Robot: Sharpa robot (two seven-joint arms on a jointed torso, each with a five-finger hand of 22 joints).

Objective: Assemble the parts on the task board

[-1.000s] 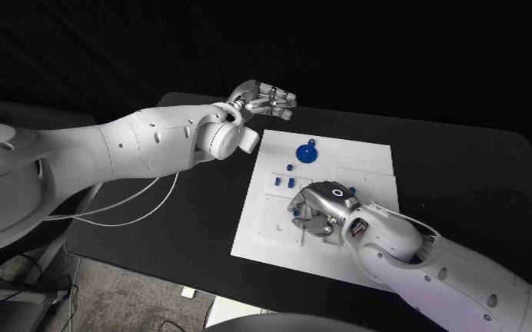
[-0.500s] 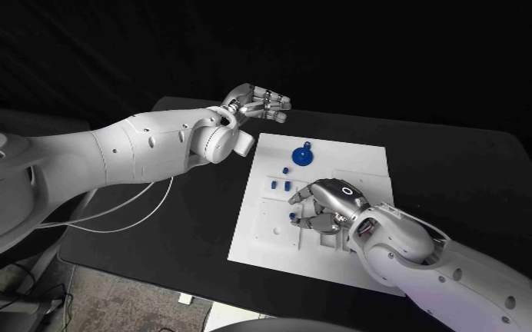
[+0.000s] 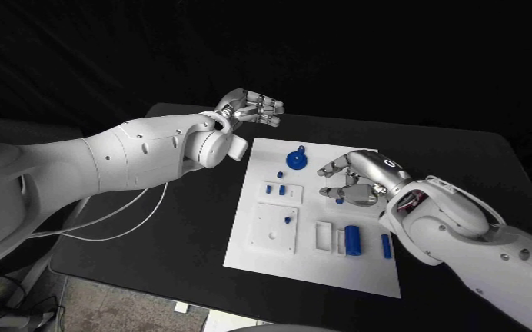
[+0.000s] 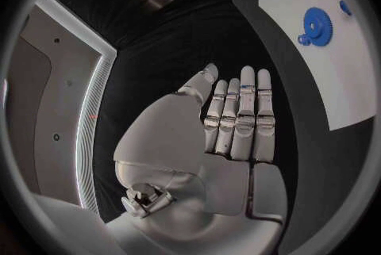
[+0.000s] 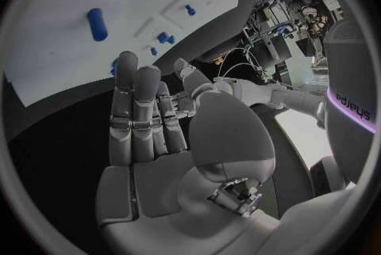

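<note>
The white task board [image 3: 316, 270] lies in the middle of the black table. On it are a blue gear [image 3: 296, 159] at the far end, a blue cylinder [image 3: 353, 240] in a slot near the front, a blue peg [image 3: 386, 246] beside it and small blue pieces [image 3: 277, 189] at the left. My right hand [image 3: 357, 178] hovers over the board's right side, fingers apart, holding nothing. My left hand [image 3: 251, 107] hangs beyond the board's far left corner. The left wrist view shows the left hand [image 4: 234, 128] flat and empty, with the gear [image 4: 317, 17] beyond it. The right hand [image 5: 151, 122] is flat and empty too, further back than the cylinder [image 5: 96, 23].
A white cable [image 3: 111, 220] loops on the table under my left arm. The black table [image 3: 177, 224] extends left of the board and ends a short way in front of it.
My right hand has lifted off the board's near middle and moved right and further away, uncovering the blue cylinder in its slot. The left hand has barely moved. The camera has shifted.
</note>
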